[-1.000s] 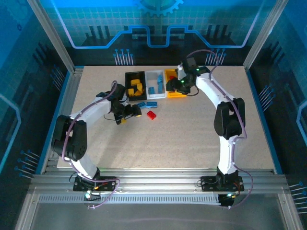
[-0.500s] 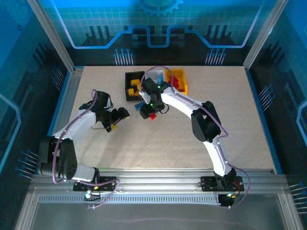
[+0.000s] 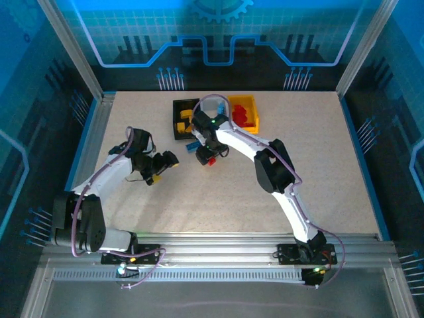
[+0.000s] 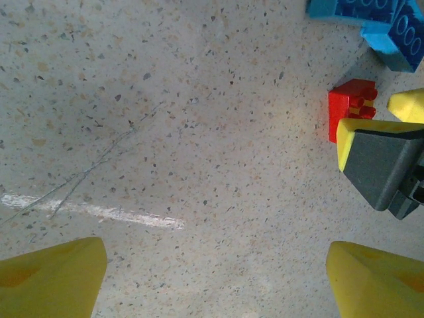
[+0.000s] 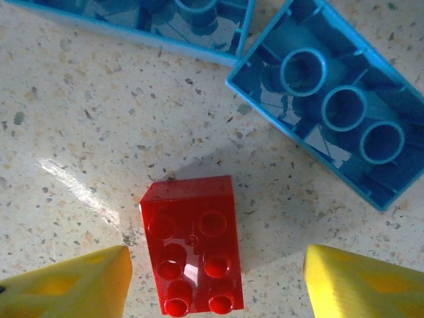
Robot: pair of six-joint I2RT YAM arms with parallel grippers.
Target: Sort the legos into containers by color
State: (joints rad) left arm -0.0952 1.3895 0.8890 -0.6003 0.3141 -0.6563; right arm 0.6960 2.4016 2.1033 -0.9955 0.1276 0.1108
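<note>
1. One red lego (image 5: 192,242) lies studs up on the table (image 5: 66,132), between the two yellow fingertips (image 5: 73,285) of the right gripper (image 5: 215,281). The jaws are spread and do not clamp it yet, so nothing is grasped.
2. The grip is not centred. The fingertip at the left of the wrist view is just beside the brick, while the other one is clearly apart. The brick also lies a little askew to the jaws. I judge that closing from here could push it sideways or turn it, and then it may slip out.
3. Two blue legos (image 5: 331,99) lie upside down near the red one, and one of them is close to its far corner. If the red brick slides, or the fingers come down too far forward, they may knock the blue ones away.
4. The left gripper (image 4: 215,281) hangs released over bare table and holds nothing. It is near the right gripper. If both arms go to the same pile, they may hit each other.
5. In the top view, red bricks (image 3: 244,118) lie in the yellow-orange bin (image 3: 256,116) and yellow bricks (image 3: 185,119) in the black bin (image 3: 175,122). The bins stand side by side, so a weak hold or an early release could drop this brick into the wrong container.
</note>
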